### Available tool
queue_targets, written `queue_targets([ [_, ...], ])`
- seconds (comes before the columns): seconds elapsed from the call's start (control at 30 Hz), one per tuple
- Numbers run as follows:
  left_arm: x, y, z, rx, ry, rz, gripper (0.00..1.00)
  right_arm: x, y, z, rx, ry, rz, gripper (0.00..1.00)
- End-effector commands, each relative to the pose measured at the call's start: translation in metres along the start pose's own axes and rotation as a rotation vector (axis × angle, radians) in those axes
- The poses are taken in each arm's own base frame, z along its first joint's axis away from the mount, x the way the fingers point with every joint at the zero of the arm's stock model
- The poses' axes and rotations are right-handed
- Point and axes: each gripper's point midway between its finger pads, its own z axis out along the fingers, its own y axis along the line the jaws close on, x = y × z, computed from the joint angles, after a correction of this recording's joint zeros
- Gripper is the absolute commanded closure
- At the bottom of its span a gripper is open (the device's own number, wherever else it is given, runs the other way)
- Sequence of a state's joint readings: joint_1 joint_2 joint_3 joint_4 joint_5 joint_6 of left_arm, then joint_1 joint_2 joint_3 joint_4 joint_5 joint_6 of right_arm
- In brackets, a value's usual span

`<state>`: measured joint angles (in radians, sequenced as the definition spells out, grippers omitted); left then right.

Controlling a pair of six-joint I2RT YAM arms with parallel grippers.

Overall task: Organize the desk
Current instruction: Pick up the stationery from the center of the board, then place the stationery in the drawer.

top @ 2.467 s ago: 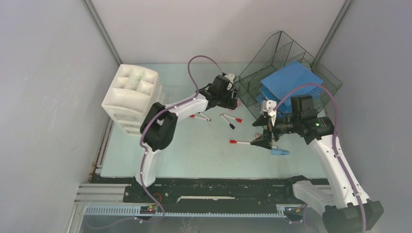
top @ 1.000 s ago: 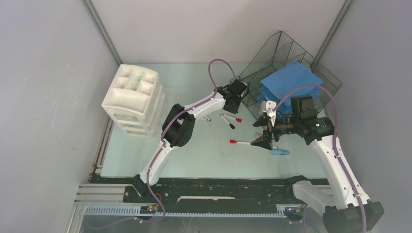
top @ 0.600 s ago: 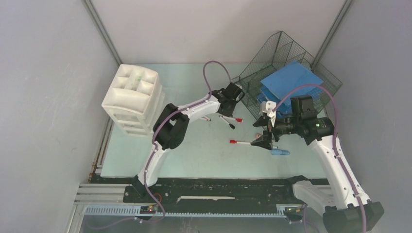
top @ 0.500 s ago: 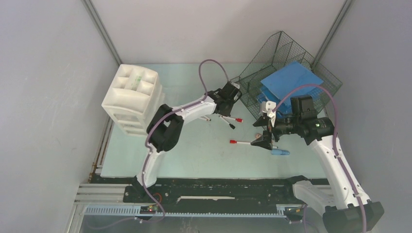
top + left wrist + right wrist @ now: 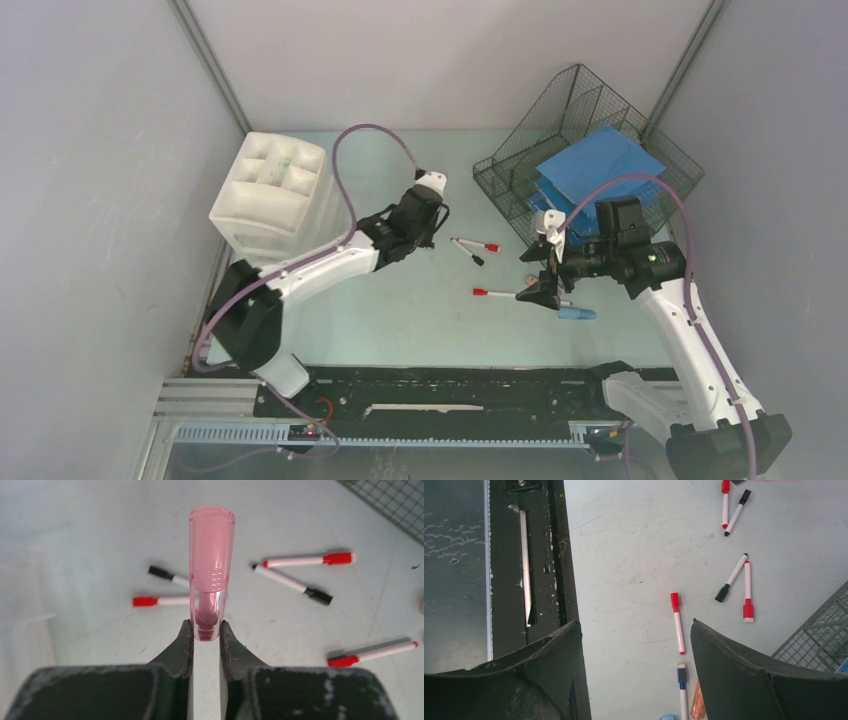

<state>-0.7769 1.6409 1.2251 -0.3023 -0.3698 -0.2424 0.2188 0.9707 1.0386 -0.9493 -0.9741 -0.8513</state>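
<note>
SURFACE: pale mint-green desk (image 5: 400, 320), black rail (image 5: 440, 385) along near edge | FAR LEFT: white drawer unit (image 5: 272, 200) | FAR RIGHT: wire-mesh tray (image 5: 512, 165), set askew | CENTRE: pair of markers (image 5: 475, 244), tips nearly meeting; red-capped marker (image 5: 495, 293) | NEAR RIGHT: light-blue cylinder (image 5: 577, 313)

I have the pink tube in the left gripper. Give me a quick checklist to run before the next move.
1. Grip on translucent pink plastic tube: ok. The left gripper clamps its near end, and the tube points straight out.
2. State of right gripper: ok. It is open and empty, and hangs above the red-capped and black-capped white markers, apart from the left arm.
3. Top of white plastic drawer unit: ok. Its compartments are open-topped.
4. Tube's height above the pale green desk: cannot tell.
5. Desk tidy: not ok. The markers lie loose on it.
</note>
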Motion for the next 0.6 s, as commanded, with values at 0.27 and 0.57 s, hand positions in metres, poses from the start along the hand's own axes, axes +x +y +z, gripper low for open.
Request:
queue_targets([
  [0.27, 0.003, 0.084, -0.088, -0.23, -0.189, -0.045, 1.0, 0.003, 0.001, 0.003, -0.014, 0.009, -0.012, 0.13],
  [0.57, 0.032, 0.143, -0.113, -0.36, -0.171, -0.162, 1.0, 0.003, 0.001, 0.003, -0.016, 0.007, -0.006, 0.13],
])
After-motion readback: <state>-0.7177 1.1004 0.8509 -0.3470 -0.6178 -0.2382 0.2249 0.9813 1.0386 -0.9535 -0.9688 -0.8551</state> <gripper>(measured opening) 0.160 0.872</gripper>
